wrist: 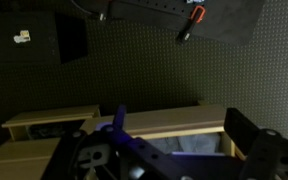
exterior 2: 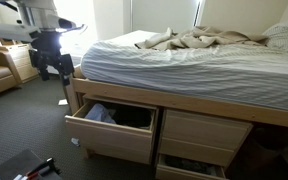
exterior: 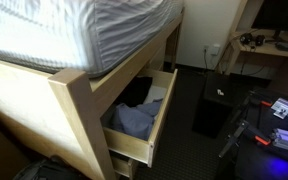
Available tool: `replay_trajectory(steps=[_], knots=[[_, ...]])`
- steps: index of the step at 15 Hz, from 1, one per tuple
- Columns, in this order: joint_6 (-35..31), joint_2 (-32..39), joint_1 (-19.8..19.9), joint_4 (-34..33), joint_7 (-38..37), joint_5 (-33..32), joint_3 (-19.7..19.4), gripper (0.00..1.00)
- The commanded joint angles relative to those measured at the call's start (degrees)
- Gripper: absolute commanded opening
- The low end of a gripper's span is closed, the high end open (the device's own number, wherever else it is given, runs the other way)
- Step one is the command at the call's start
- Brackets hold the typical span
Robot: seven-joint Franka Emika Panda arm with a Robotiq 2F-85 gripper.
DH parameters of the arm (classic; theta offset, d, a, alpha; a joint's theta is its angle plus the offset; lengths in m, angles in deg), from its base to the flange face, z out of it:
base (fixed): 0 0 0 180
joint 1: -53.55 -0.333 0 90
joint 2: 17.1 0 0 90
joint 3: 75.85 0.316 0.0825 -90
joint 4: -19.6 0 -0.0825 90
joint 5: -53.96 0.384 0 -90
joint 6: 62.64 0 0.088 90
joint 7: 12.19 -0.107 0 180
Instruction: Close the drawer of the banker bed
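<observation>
Approach step. Pale maple box drawer [exterior 2: 112, 128] stands pulled well out of the tall light-wood banker bed [exterior 2: 194, 100], blue-grey and black clothing [exterior: 136, 112] inside. Black Robotiq gripper [exterior 2: 54, 62] hangs near the bed's corner post, apart from the drawer; fingers look spread in wrist view. Next: get behind the front panel [exterior 2: 106, 138], push squarely inward.

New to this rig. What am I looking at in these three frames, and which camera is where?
Two room cameras plus one on the robot's wrist. The machine is a single arm with a two-finger gripper, seen in an exterior view standing off from the bed, holding nothing that I can see. Both exterior views show the wooden bed frame with one drawer pulled open, blue-grey and dark clothes inside; the job is pushing it shut. A lower drawer looks partly open too. The wrist view is dark: gripper parts up close, the open drawer's pale wood beyond.
</observation>
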Motion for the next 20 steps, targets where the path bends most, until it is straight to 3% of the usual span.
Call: replay_trajectory(steps=[1,5,6,7,10,13,20], knots=[[-4.08,4.42,3.11,9.10,-5.47,-0.71,1.99,1.00],[-9.43,13.83,4.36,12.54,-13.38,2.57,1.82,1.00],[-12.31,12.97,3.47,13.52,-12.00,4.20,0.85,1.00],[-8.71,12.44,3.58,12.05,-11.54,2.25,1.82,1.00],[-11.03,13.98,3.56,12.38,-11.61,3.67,1.72,1.00],[-26.58,20.95,4.94,12.62,-19.96,6.20,3.53,1.00],[-56.53,43.50,14.66,13.36,-43.24,-5.39,6.35,1.00]])
